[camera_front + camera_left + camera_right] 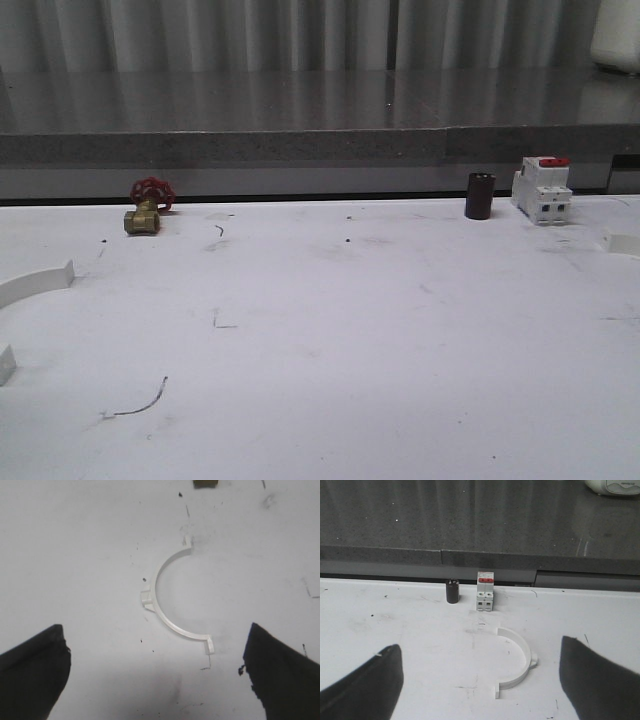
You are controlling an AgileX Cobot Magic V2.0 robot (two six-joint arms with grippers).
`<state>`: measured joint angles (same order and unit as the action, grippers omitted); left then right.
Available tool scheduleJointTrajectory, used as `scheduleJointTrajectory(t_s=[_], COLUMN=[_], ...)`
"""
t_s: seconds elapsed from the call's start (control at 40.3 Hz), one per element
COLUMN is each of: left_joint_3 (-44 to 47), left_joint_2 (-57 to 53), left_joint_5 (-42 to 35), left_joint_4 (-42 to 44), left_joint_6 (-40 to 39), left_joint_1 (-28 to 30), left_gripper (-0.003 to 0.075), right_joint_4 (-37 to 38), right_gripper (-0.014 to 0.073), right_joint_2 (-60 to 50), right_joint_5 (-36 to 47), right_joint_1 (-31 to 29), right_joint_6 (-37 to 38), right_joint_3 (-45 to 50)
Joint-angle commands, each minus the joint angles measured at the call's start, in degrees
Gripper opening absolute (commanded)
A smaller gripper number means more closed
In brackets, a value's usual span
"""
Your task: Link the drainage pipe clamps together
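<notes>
My bench (330, 340) is a white sheet, scuffed with dark scratches and specks, and behind it runs a grey speckled stone ledge (230, 145) backed by pale corrugated panels (250, 30). I count two drainage pipe clamp halves, one under each wrist. The left clamp half (167, 602) lies flat on the white surface ahead of my left pincer (155, 675), centred between its two dark fingers (32, 672) and touching neither; its open side faces toward the right finger. My left pincer is released, jaws spread wide with bare bench between them. The right clamp half (517, 662) lies flat ahead of my right pincer (480, 680), nearer its right finger (600, 680) than its left but clear of both; that pincer too is spread wide and grasps nothing. In the front view the left half shows as a white arc (35, 283) at the bench's left edge. Beyond the right clamp half, along the far edge, stand one white breaker with a red top (485, 591) and one small dark cylinder (452, 591) just beside it. One brass valve with a red handwheel (147, 208) sits at the far edge beyond my left pincer.
</notes>
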<state>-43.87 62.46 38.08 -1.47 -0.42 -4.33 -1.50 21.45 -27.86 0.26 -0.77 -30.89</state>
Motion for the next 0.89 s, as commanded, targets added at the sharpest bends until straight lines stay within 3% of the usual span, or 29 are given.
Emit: scheduleJointTrajectory(t_s=[0.0, 0.347, 0.545, 0.867], left_joint_3=[-4.54, -12.3, -14.52, -15.32], left_joint_2=[6.03, 25.95, 31.82, 37.6], left_joint_5=[-1.66, -1.92, -1.92, -3.65], left_joint_4=[-1.67, -4.64, -10.87, -9.49], left_joint_6=[-0.69, 3.39, 10.11, 10.39], left_joint_1=[0.19, 0.73, 4.08, 4.22], left_gripper=[0.0671, 0.0671, 0.0671, 0.0653], right_joint_4=[0.17, 0.17, 0.17, 0.17], right_gripper=[0.0651, 0.0651, 0.0651, 0.0651], right_joint_2=[0.69, 0.69, 0.69, 0.69], right_joint_5=[4.39, 4.39, 4.39, 4.39], right_joint_1=[-0.35, -0.35, -0.35, -0.35], right_joint_6=[-0.32, -0.32, -0.32, -0.32], right_joint_3=[-1.92, -1.92, -1.92, -1.92])
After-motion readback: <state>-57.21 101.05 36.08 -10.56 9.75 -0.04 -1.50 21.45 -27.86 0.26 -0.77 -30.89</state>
